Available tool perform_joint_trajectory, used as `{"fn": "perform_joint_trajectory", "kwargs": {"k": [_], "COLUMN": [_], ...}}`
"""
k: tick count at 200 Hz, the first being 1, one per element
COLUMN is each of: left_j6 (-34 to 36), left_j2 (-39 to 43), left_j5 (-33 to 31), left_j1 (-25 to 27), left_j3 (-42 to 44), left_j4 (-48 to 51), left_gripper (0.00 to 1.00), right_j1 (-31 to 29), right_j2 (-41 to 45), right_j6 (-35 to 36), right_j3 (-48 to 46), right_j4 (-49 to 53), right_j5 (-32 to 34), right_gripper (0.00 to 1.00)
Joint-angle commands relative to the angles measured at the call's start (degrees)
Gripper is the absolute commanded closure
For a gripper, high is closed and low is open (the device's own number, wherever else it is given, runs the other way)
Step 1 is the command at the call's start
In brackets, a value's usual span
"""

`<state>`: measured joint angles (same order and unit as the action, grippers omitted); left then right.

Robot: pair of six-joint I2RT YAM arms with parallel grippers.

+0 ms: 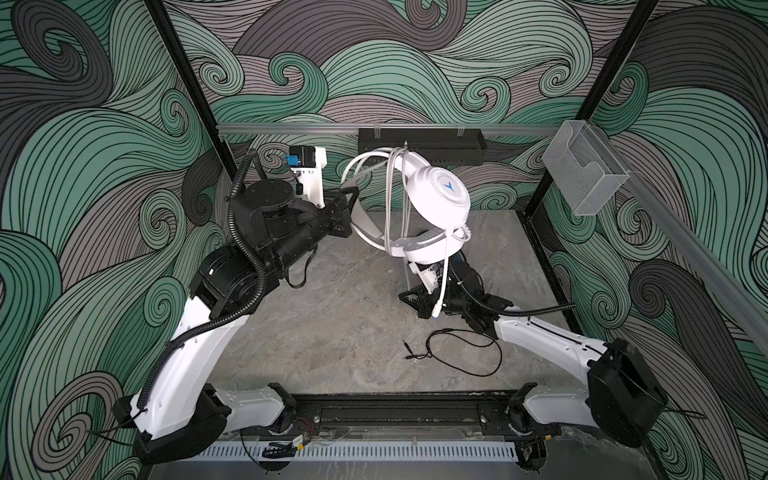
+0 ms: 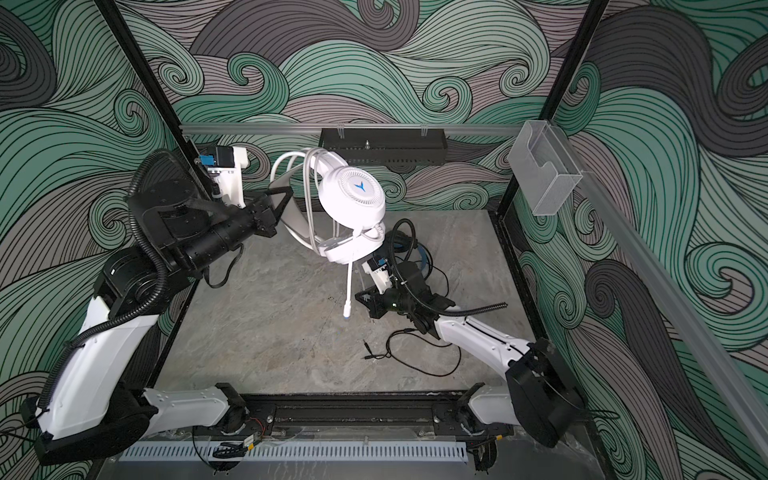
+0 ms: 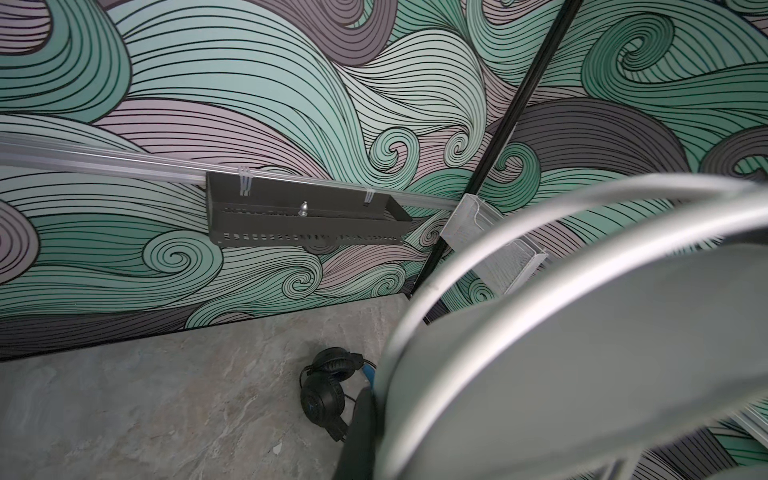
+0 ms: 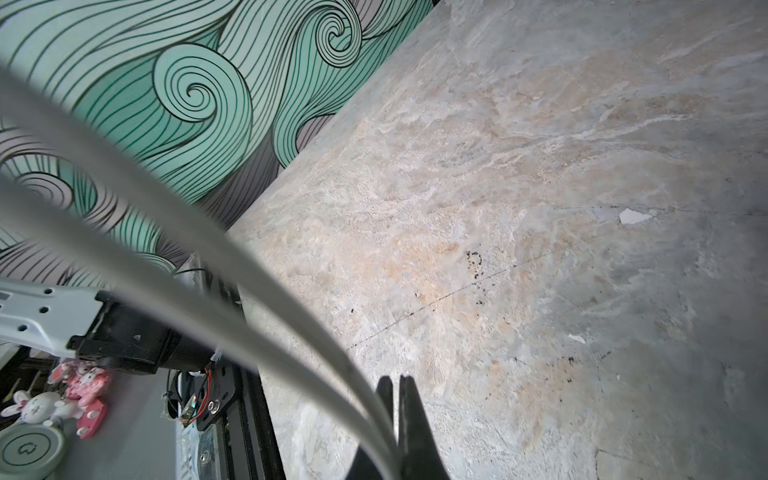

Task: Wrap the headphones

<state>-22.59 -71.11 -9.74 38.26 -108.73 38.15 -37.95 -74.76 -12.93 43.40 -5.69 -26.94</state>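
**Above the grey bench [image 1: 332, 316], a white headset [image 1: 440, 191] held in mid-air**

Walls [image 1: 374, 62] painted in green and grey swirls close in the stone-patterned bench on three sides. The left pincer [image 1: 352, 199] is raised near the back wall. It is pressed together on the headband of the white headset, so the headset hangs clear of the bench. One ear cup is turned upward and the microphone arm [image 2: 348, 286] points down. The pale cord [image 1: 390, 195] is looped over the headband, and strands of it drop toward the right pincer [image 1: 410, 298], which sits low under the headset.

In the right wrist view its fingers [image 4: 415, 424] are pressed together. Two strands of the cord run down against them — whether they are pinched between the fingers cannot be told.

The black headset [image 3: 324, 386] lies on the bench toward the back right corner, with a bit of blue lining showing. In both top views it is partly hidden behind the right arm and the white headset. Its black cord [image 1: 469, 353] lies in loose loops on the bench nearer the front, beside the right arm — neither pincer touches it.
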Motion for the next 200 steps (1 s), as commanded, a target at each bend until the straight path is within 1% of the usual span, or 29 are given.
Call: {"fn": "perform_joint_trajectory", "kwargs": {"k": [1, 27, 49, 88, 104, 110, 118, 122, 130, 153, 165, 183, 200], "left_j6": [-7.5, -11.3, -13.4, -12.9, -9.1, -7.5, -4.7, -3.5, -0.5, 7.4, 10.6, 15.8, 20.3], "left_j2": [1.6, 0.0, -2.4, -6.9, -8.6, -9.4, -10.0, -11.9, -13.0, -14.9, -15.4, -15.5, -14.7], "left_j5": [-8.8, -15.1, -19.4, -25.4, -27.8, -28.8, -30.5, -31.4, -33.1, -36.3, -37.2, -37.3, -35.6], "left_j1": [-1.1, -1.9, -3.1, -5.9, -6.2, -6.4, -6.4, -6.4, -6.4, -6.4, -6.4, -6.0, -5.8], "left_j3": [-0.3, -0.6, -1.4, -0.6, 1.7, 2.4, 3.3, 3.9, 5.4, 11.1, 14.2, 18.7, 22.8], "left_j4": [-6.2, -6.7, -6.3, -7.1, -9.9, -10.5, -11.6, -11.9, -13.0, -17.9, -19.9, -22.6, -24.2], "left_gripper": [1.00, 1.00, 1.00, 1.00, 1.00, 1.00, 1.00, 1.00, 1.00, 1.00, 1.00, 1.00, 1.00], "right_j1": [-1.9, -5.7, -9.6, -16.3, -19.3, -20.4, -21.9, -22.5, -23.8, -27.3, -28.7, -29.3, -29.3], "right_j2": [4.2, 7.9, 10.4, 12.5, 12.8, 13.0, 13.4, 13.5, 13.8, 14.1, 13.6, 12.3, 11.1], "right_j6": [4.6, 8.6, 11.3, 16.2, 18.1, 18.8, 19.6, 20.0, 20.8, 23.5, 24.9, 26.9, 29.5], "right_j3": [1.0, 1.3, 2.0, 5.3, 7.1, 7.9, 9.1, 9.8, 11.2, 16.3, 19.5, 25.3, 30.6], "right_j4": [7.0, 13.6, 17.3, 23.9, 26.0, 28.2, 29.6, 30.2, 31.5, 36.0, 38.4, 42.8, 45.5], "right_j5": [6.4, 13.0, 17.1, 23.5, 26.1, 27.1, 28.4, 28.8, 30.2, 34.8, 37.7, 41.7, 46.5], "right_gripper": [1.00, 1.00, 1.00, 1.00, 1.00, 1.00, 1.00, 1.00, 1.00, 1.00, 1.00, 1.00, 1.00]}}
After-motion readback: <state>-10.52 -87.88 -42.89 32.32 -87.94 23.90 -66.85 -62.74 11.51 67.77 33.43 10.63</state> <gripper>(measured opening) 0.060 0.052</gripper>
